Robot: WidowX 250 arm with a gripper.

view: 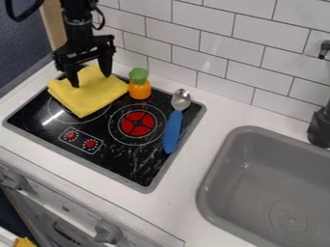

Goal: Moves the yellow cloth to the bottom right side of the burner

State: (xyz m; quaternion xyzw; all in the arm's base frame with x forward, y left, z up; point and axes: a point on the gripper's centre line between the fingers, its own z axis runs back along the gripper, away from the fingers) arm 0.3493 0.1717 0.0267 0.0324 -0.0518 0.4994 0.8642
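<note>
Yellow cloth [90, 99]: upper left part of the black stovetop [122, 166], folded into a rough square pad, a raised fold near its back edge. Covers part of the left burner ring [59, 117], the rest of that ring showing past the cloth's lower edge. Sits up and left of the burner with the red center [137, 124].

End effector [91, 80]: black, pointing down over the back part of the cloth, coming in from the top left. Fingers spread wide, raised fold of cloth between them, tips at the cloth; can't tell if they press on it. Arm above it dark, a black cable [24, 13] looping off to the left.

Right of the cloth, just beside it: small orange toy with green top [139, 89], upright, near the back edge of the stovetop. Further right: spoon with blue handle [172, 130], metal bowl toward the back corner, handle running down toward the front, right of the red burner. Two red knobs on a printed panel [80, 140], front left of the stovetop, below the cloth.

Stovetop has a gray rim and is set in a white table [193, 181]. Right side: gray sink [248, 164] with round drain [289, 219], black faucet [319, 126] at its back edge. White tile wall [206, 43] behind. Lower left: gray cabinet front with knobs [108, 231], small yellow-orange item [24, 242] in the bottom corner, too cut off to identify
</note>
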